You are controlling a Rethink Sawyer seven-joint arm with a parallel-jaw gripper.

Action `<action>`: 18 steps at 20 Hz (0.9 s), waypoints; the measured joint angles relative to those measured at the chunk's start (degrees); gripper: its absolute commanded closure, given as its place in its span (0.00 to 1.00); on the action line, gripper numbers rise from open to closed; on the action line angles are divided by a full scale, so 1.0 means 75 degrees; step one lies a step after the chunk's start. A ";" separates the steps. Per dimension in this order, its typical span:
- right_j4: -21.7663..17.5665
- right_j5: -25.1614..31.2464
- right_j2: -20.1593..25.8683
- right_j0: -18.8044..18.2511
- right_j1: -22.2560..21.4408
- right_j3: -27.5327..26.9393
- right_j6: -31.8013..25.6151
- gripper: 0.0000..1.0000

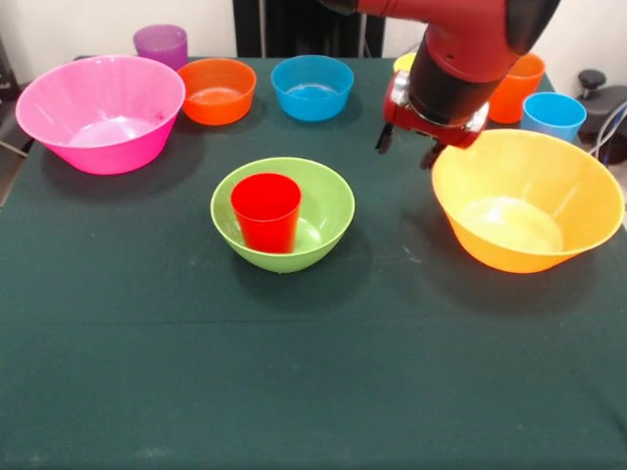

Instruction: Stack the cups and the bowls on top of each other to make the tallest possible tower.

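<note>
Bowls [100, 113]: five; cups [266, 211]: five, red in green bowl; hand [409, 147] fingers apart, empty.

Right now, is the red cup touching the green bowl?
Touching. The front view shows the red cup standing upright inside the green bowl, its base resting on the bowl's inner floor. The gripper hangs well apart.

Wide open cloth [313, 392] across the near side; green bowl [283, 213] mid-table, yellow-orange bowl [527, 200] crowding the right, pink bowl [100, 113] blocking far left.
</note>
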 measured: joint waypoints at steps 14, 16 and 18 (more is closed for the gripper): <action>0.0272 0.0695 -0.0060 0.0004 -0.1300 0.0273 0.0000 0.00; 0.0311 0.0693 -0.0081 0.0003 -0.1387 0.0273 0.0000 0.00; 0.0321 0.0691 -0.0092 0.0004 -0.1394 0.0272 0.0000 0.00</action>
